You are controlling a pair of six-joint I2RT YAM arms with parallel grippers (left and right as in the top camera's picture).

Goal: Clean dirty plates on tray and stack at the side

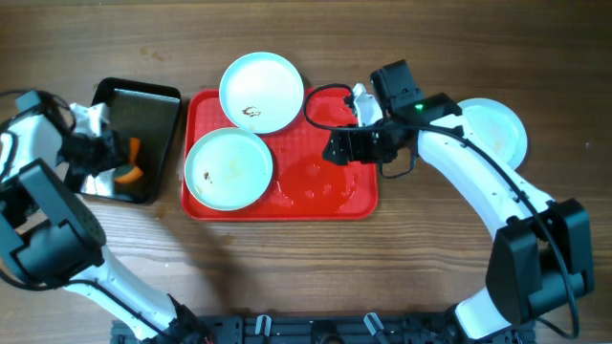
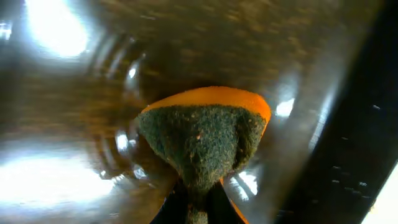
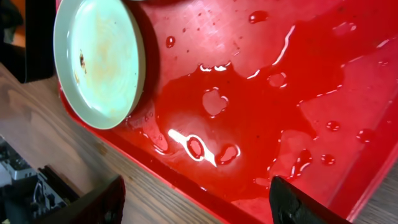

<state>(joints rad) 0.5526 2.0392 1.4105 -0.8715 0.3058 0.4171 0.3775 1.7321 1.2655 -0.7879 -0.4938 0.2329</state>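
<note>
The red tray (image 1: 330, 196) lies mid-table, its right half wet with water puddles (image 3: 214, 102). Two plates rest on its left half: the far plate (image 1: 261, 92) has a dark smudge, and the near plate (image 1: 228, 169) carries faint brown marks (image 3: 99, 62). A third plate (image 1: 499, 129) sits on the table at the right, partly hidden behind my right arm. My right gripper (image 1: 337, 148) hovers open over the tray's wet part, with nothing between its fingers (image 3: 298, 202). My left gripper (image 2: 198, 202) is shut on a green-and-orange sponge (image 2: 202, 137) inside the black pan.
The black metal pan (image 1: 161, 100) stands left of the tray, its shiny floor (image 2: 56, 174) under the sponge. Bare wooden table (image 1: 430, 258) runs along the tray's near edge and beyond the right-hand plate.
</note>
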